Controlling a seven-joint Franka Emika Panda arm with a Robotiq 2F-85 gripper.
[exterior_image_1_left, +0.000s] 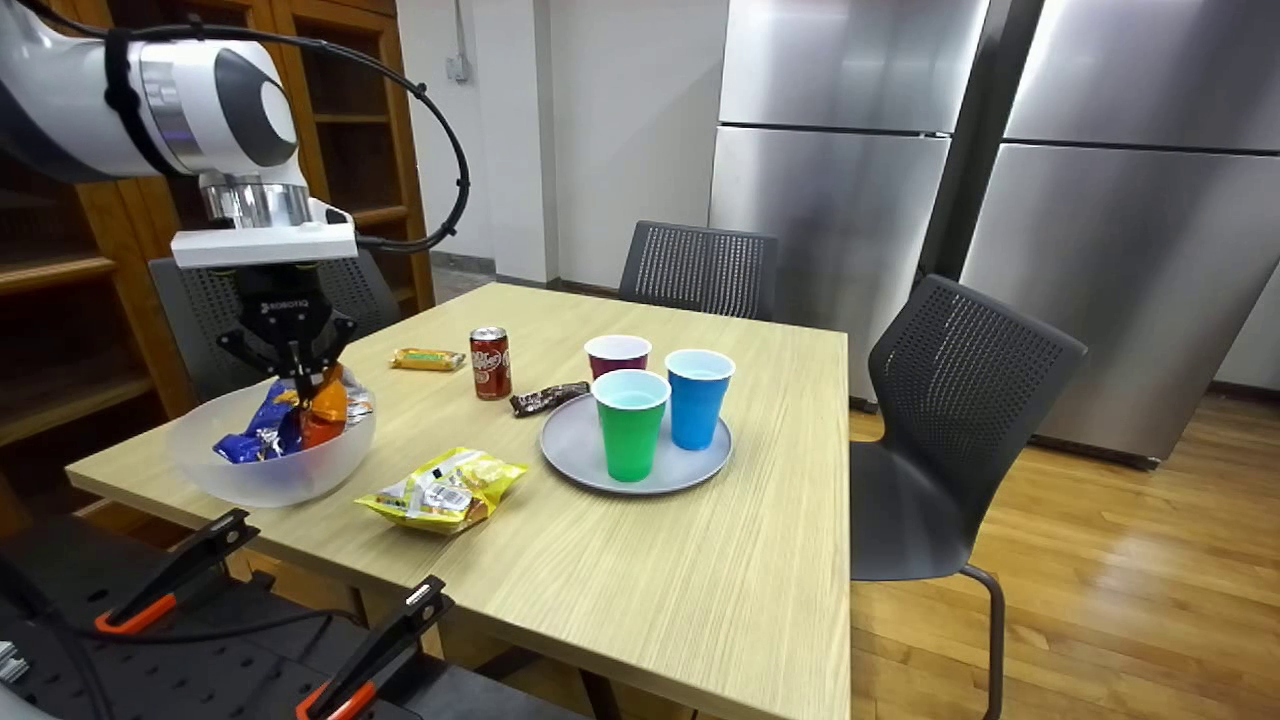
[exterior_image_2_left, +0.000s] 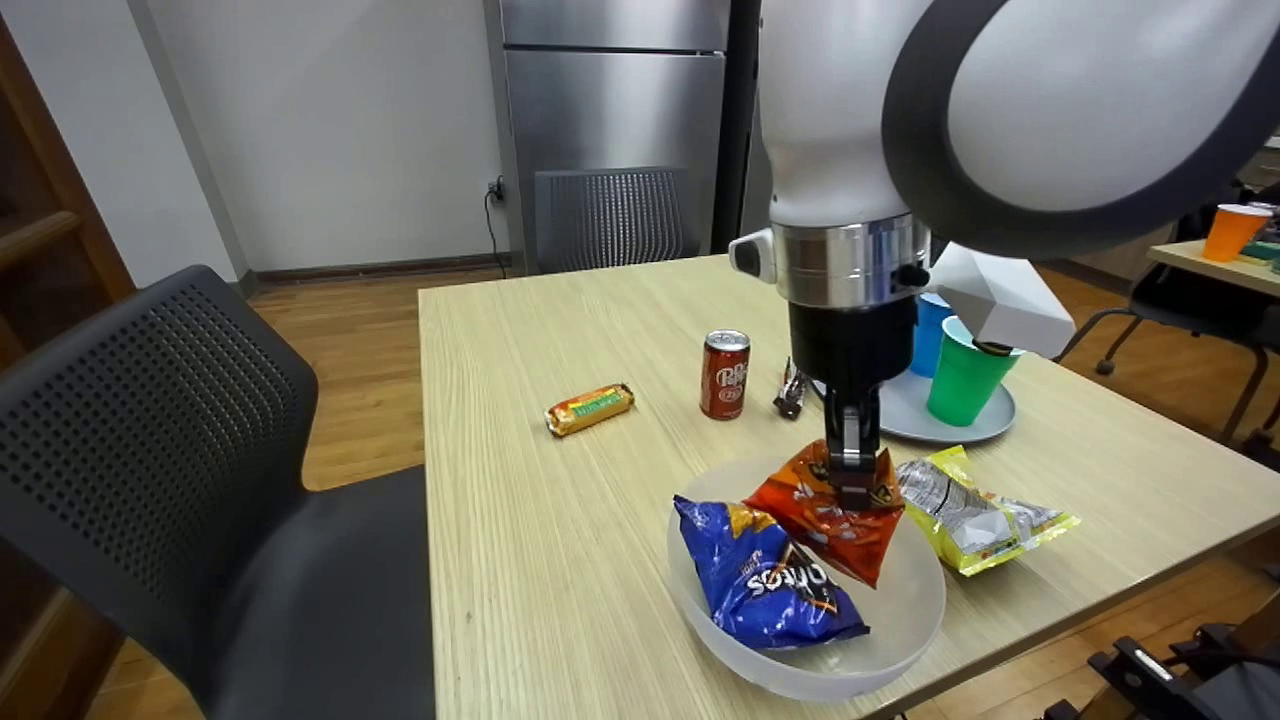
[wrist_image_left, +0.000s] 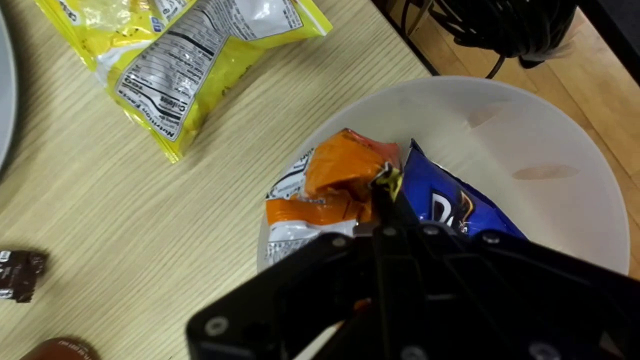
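Observation:
My gripper (exterior_image_1_left: 303, 398) points down into a frosted bowl (exterior_image_2_left: 905, 630) near the table's corner. In the wrist view its fingers are together, with a crumpled orange-red chip bag (wrist_image_left: 340, 170) pinched at the tips. That bag leans inside the bowl, its upper edge bunched around the fingertips (exterior_image_2_left: 856, 497); its underside is partly hidden. Beside it in the bowl lies a blue Doritos bag (exterior_image_2_left: 770, 590), close to the fingers in the wrist view. Outside the bowl, a yellow snack bag (exterior_image_1_left: 450, 490) rests on the table.
A red soda can (exterior_image_1_left: 490, 363), an orange-wrapped bar (exterior_image_2_left: 590, 409) and a brown-wrapped bar (exterior_image_1_left: 548, 399) lie or stand beyond the bowl. A grey plate (exterior_image_1_left: 570, 450) bears green, blue and dark red cups. Chairs surround the table; black clamps (exterior_image_1_left: 380, 640) sit by the near edge.

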